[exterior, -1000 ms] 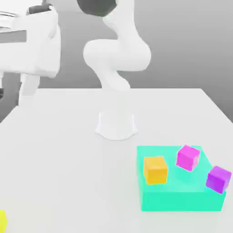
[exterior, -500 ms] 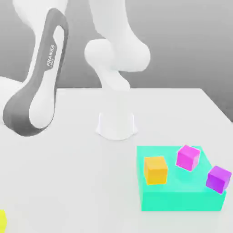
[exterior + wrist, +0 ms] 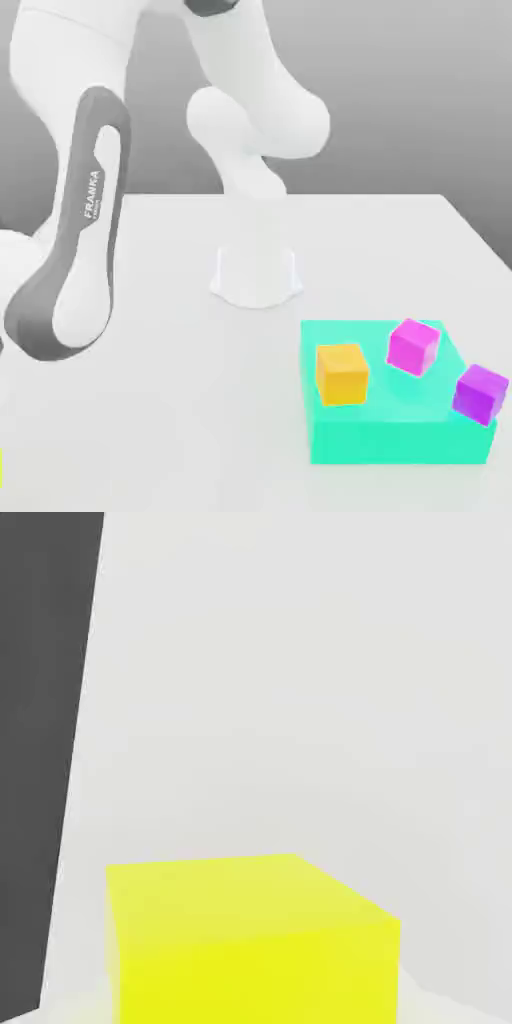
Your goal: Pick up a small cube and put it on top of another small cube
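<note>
An orange cube point(image 3: 342, 373), a magenta cube point(image 3: 413, 345) and a purple cube point(image 3: 480, 392) sit apart on a teal block point(image 3: 390, 440) at the exterior view's right. The magenta and purple cubes are tilted. A yellow cube point(image 3: 250, 942) rests on the white table, close under the hand camera. My arm's forearm point(image 3: 70, 270) reaches down past the exterior view's left edge, far from the teal block. My gripper is shut, and the yellow cube shows between its fingers.
The arm's white base point(image 3: 256, 275) stands at the table's middle back. In the hand view the table's edge point(image 3: 85, 762) runs close beside the yellow cube, with dark floor beyond it.
The arm has swung down at the exterior view's left, and its forearm now hangs lower. The gripper has gone from open to shut. The cubes on the teal block have not moved.
</note>
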Motion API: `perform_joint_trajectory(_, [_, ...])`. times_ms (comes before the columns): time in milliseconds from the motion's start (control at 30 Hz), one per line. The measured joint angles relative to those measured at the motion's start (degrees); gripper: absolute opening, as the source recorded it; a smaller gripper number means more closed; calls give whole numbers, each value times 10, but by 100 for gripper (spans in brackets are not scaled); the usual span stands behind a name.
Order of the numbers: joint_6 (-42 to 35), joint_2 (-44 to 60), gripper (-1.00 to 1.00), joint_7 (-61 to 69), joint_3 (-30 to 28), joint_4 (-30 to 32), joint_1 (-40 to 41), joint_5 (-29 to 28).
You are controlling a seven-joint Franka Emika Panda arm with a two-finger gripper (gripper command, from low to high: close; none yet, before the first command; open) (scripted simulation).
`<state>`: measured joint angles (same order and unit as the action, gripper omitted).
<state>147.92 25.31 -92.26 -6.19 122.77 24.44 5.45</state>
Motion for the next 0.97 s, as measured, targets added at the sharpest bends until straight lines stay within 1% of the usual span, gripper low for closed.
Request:
perform_joint_trajectory(133, [-21, -84, -100, -68, 23, 60, -62, -17])
perform_joint_trajectory(333, [-50, -208, -100, -171, 80, 154, -152, -34])
perform_joint_trajectory(433, [-64, -269, -100, -216, 105, 201, -207, -32])
perform_joint_trajectory(667, [-97, -412, -100, -304, 171, 311, -278, -5])
perform_joint_trajectory(733, [-72, -406, -100, -317, 182, 329, -285, -5])
perform_joint_trajectory(833, [-4, -355, -100, -329, 190, 346, -283, -15])
perform_joint_trajectory(867, [14, -340, 100, -331, 191, 350, -282, -18])
perform_joint_trajectory(967, [14, -340, 100, -331, 191, 350, -282, -18])
